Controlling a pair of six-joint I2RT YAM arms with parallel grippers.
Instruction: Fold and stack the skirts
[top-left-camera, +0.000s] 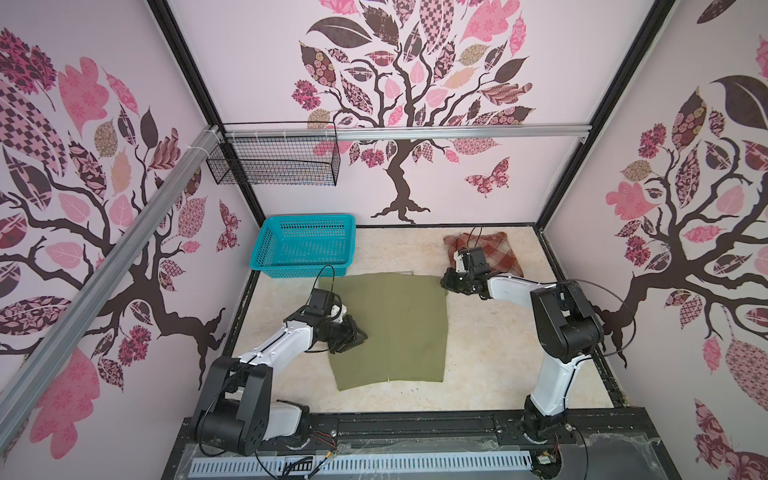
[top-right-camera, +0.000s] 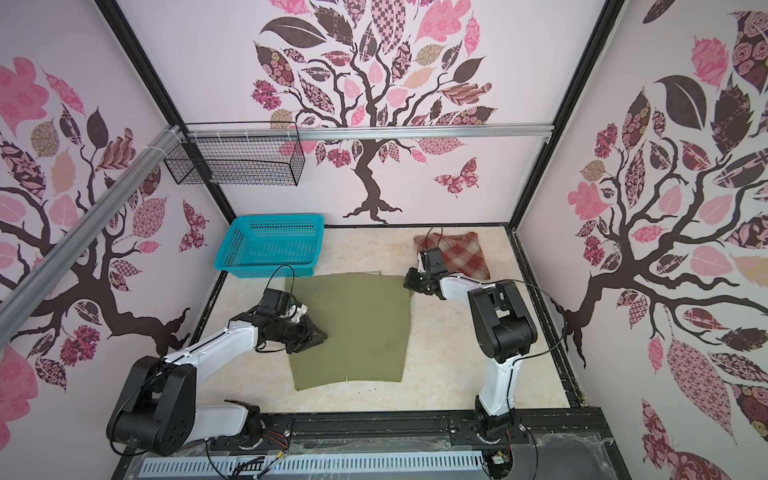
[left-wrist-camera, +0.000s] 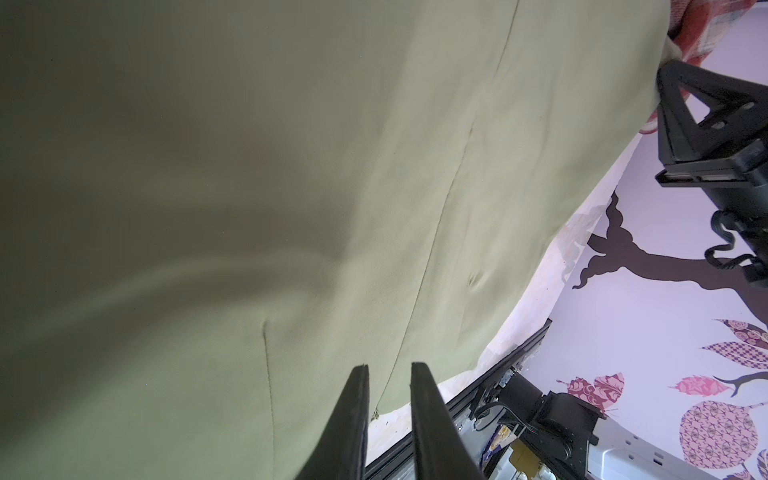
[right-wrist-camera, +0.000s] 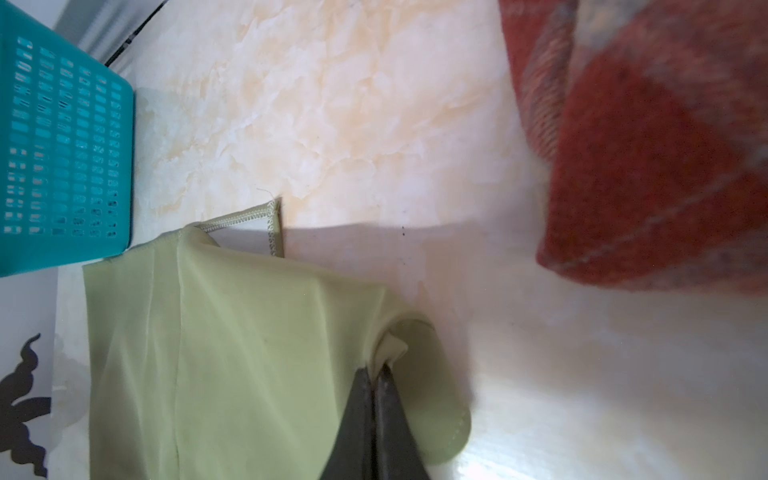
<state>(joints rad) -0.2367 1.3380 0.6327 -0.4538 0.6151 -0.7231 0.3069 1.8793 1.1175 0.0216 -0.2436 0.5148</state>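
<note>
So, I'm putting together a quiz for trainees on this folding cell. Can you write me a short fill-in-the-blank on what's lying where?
1. The plaid skirt lies at the far ____ corner of the table.
2. The right claw is ____ on a corner of the olive-green skirt.
3. The turquoise basket holds ____.

Missing words: right; shut; nothing.

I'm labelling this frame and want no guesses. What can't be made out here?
Plaid skirt: near corner hidden by the right arm in both top views; blurred, cut off by the edge in the right wrist view.
Left tool: whether its tips touch the olive skirt, hidden beneath its body in both top views.
Wire basket: contents unclear through the mesh, too small.
</note>
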